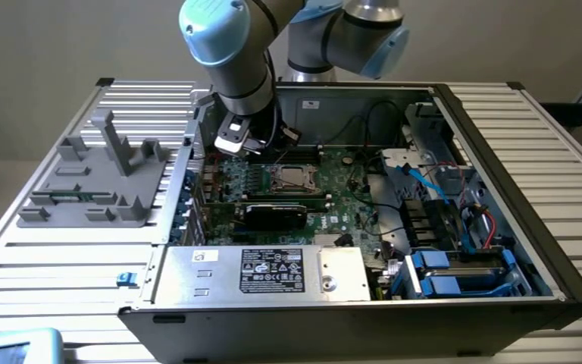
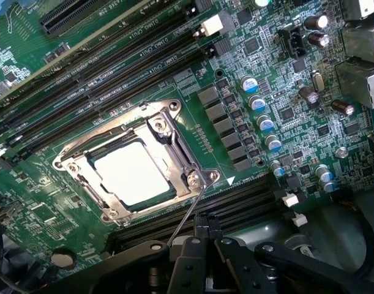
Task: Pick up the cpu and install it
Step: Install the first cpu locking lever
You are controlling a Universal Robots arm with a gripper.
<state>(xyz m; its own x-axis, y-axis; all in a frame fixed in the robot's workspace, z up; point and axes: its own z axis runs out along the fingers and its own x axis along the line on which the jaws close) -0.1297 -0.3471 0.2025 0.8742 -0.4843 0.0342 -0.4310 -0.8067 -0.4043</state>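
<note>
- Sitting on the exterior view's left, a gray plastic stand [image 1: 99, 182] rests on the ribbed table [image 1: 58, 258].
- Next comes the robot arm [image 1: 236, 53]. It reaches down into the open computer case [image 1: 533, 227].
- Its gripper [image 1: 242, 148] hangs low over the green board [image 1: 347, 206], near the back of the case.
- In the wrist view the gripper [image 2: 206, 225] has its fingers pressed tight together. They hold nothing.
- The cpu [image 1: 293, 176] lies flat in its socket near the middle of the green board, just to the exterior view's right of the gripper.
- In the wrist view the cpu [image 2: 138, 173] looks pale and square. A shiny metal frame [image 2: 174, 119] sits around its edges.
- A thin metal rod [image 2: 187, 214] runs from a corner of that frame toward the gripper.
- A black card [image 1: 276, 214] stands just in front of the cpu.
- A big silver box [image 1: 270, 271] with a black label sits at the front of the case.
- Blue parts [image 1: 453, 274] sit on the exterior view's right, inside the case.
</note>
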